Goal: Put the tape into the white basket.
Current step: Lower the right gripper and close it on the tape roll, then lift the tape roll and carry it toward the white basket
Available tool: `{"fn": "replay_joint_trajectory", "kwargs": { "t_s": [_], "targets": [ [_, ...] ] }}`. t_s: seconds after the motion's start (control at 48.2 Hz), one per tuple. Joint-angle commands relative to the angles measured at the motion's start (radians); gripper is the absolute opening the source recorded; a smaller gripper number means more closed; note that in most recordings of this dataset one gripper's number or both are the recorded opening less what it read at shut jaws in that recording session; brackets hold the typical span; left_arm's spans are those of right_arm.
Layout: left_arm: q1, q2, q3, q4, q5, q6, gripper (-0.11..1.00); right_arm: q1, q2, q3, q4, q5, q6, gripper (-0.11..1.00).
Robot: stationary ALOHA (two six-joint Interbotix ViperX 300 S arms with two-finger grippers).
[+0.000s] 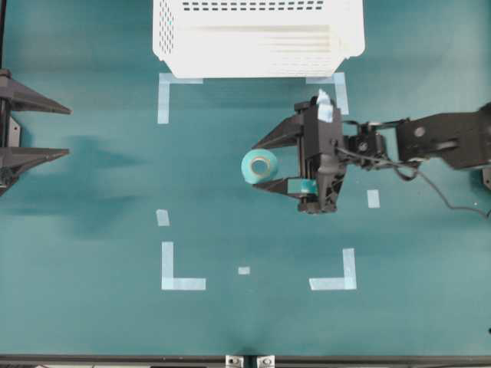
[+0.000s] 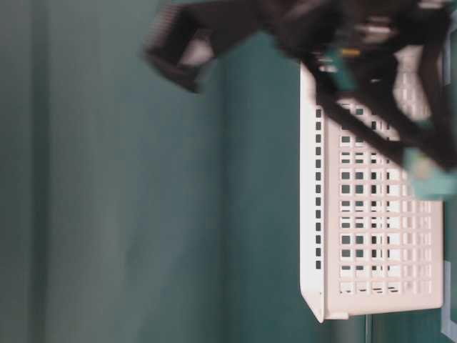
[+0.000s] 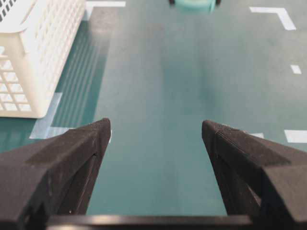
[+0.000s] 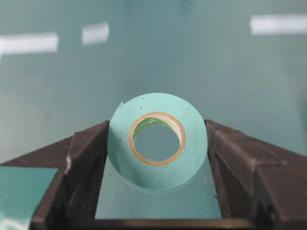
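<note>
With the tape (image 4: pixel 157 141) pinched between the fingers of the right end effector (image 4: pixel 157 143) and apparently lifted off the tabletop (image 1: pixel 100 230), carrying is judged the step in hand; next, transport beyond the fingertips to the white basket (image 1: pixel 257 57) is called for, the left end effector (image 3: pixel 156 143) being spread and idle.

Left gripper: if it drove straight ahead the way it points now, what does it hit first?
Probably the tape, held between the right gripper's fingers straight across the bare table. The left gripper is open; the white basket sits off to the side. Height match is unclear.
</note>
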Motion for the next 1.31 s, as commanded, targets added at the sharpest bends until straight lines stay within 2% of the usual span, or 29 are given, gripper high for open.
{"fn": "replay_joint_trajectory", "kwargs": {
  "t_s": [0.0,0.663,1.057,1.286],
  "targets": [
    [0.005,0.008,-0.011,0.003,-0.009,0.002,0.88,0.003,-0.072,-0.023,-0.003,0.055,0.002,0.67],
    [0.044,0.008,-0.012,0.003,-0.009,-0.002,0.88,-0.002,-0.141,-0.114,-0.017,0.196,0.0,0.67],
    [0.043,0.008,-0.012,0.003,-0.009,-0.002,0.88,-0.011,-0.16,-0.112,-0.017,0.198,-0.002,0.67],
    [0.044,0.006,-0.012,0.003,-0.009,-0.002,0.88,-0.049,-0.175,-0.104,-0.021,0.198,-0.006,0.67]
  ]
}}
